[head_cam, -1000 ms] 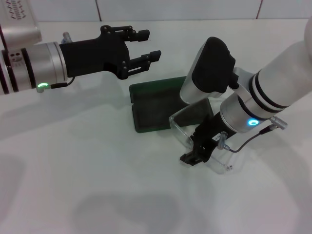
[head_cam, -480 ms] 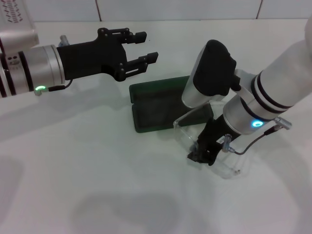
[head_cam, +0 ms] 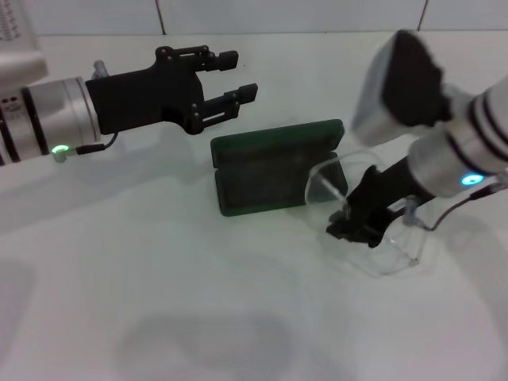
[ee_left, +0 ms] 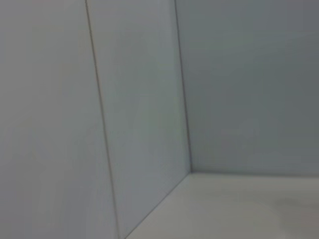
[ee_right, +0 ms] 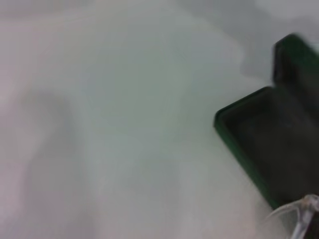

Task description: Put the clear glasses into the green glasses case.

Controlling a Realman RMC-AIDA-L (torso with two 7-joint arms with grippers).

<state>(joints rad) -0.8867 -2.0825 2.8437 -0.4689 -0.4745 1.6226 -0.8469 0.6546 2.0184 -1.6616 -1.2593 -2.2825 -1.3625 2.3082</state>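
Observation:
The green glasses case (head_cam: pixel 266 171) lies open on the white table, its lid tipped back toward the far side; one corner of it shows in the right wrist view (ee_right: pixel 264 144). The clear glasses (head_cam: pixel 394 255) hang just right of and nearer than the case, with one clear arm reaching toward the case's right end (head_cam: pixel 324 181). My right gripper (head_cam: pixel 351 228) is shut on the glasses near their middle. A clear arm tip (ee_right: pixel 299 211) shows beside the case. My left gripper (head_cam: pixel 238 75) hovers open above and left of the case, holding nothing.
White table (head_cam: pixel 159 302) all around, with a tiled wall (head_cam: pixel 278 16) along the far edge. The left wrist view shows only a wall corner (ee_left: pixel 187 169).
My right arm has swung to the right and carried the clear glasses from the case's front right corner to its right side. The left arm drifted slightly left.

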